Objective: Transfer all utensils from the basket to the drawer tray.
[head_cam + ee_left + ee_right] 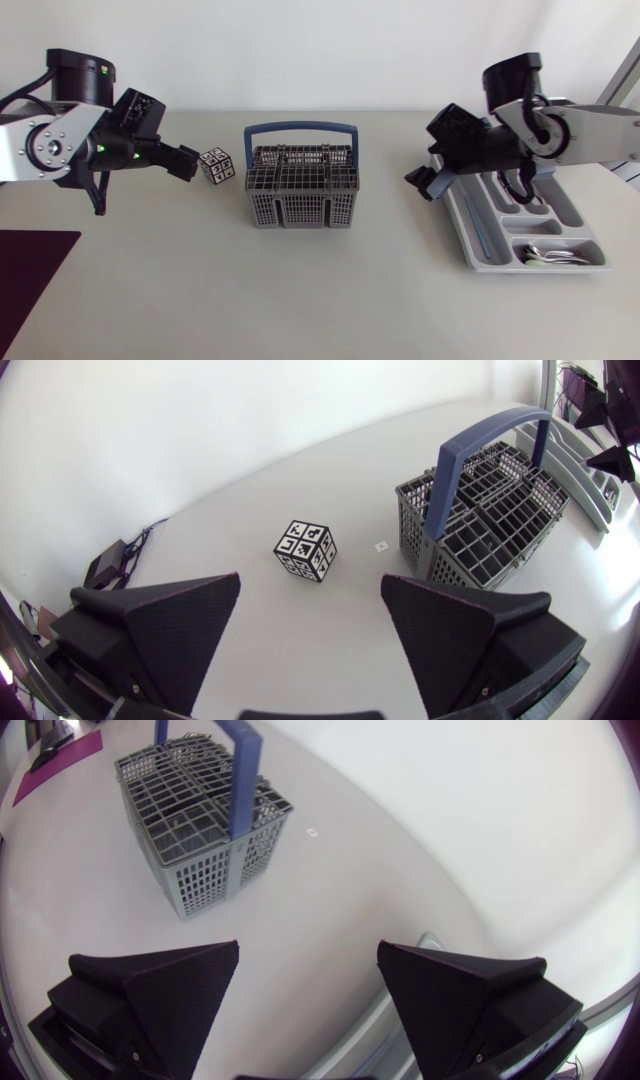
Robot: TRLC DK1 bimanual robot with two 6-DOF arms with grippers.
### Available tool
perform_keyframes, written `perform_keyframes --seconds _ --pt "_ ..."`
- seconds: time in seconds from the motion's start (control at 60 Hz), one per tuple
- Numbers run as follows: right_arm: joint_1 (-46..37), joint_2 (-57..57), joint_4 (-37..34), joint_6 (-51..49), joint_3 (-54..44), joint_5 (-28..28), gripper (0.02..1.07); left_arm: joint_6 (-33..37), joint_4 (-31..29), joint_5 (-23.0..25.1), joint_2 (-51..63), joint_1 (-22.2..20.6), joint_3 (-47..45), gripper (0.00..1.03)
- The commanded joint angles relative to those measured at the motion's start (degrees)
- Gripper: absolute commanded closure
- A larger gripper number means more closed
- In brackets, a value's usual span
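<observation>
The grey plastic grid basket (300,195) stands upright, its blue handle spanning left to right. To its right the long grey drawer tray (470,235) lies diagonally, with silver utensils (548,257) lying crosswise in its near end compartment. The left gripper (190,163) and right gripper (425,183) flank the basket, fingers spread and empty.

My head camera looks down from above on the table (300,310), my left arm (50,145) entering at its left, my right arm (585,130) at its right. My wrist cameras sit low, facing across the table from opposite sides, and all three share the basket (300,185).
</observation>
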Motion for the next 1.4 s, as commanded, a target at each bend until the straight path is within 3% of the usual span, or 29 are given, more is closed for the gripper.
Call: perform_keyframes --seconds 0.0,0.25,0.483,0.733,0.933,1.383 --pt "-2.69 -3.03 0.63 2.17 -2.79 -1.65 0.06 -1.11 0.06 0.44 -3.22 0.75 -3.0 0.05" --pt "-8.93 -9.63 2.91 7.79 -6.39 -4.29 0.06 -6.83 6.3 0.44 -13.6 2.15 -9.76 0.04" --pt "-12.45 -18.5 12.93 10.87 -14.21 -4.29 0.06 -12.28 9.38 0.44 -21.24 2.77 -14.86 0.04" --pt "-16.58 -23.42 13.63 10.52 -19.05 -4.29 0.06 -14.39 18.25 0.44 -31.61 2.5 -23.47 0.04" --pt "-18.42 -28.35 17.32 5.77 -25.73 -4.02 0.06 -14.91 21.07 0.35 -37.68 1.71 -29.72 0.04" --pt "-19.04 -43.29 27.61 9.29 -39.79 -3.58 0.06 -14.04 22.49 0.04 -49.73 1.44 -40.14 0.05"
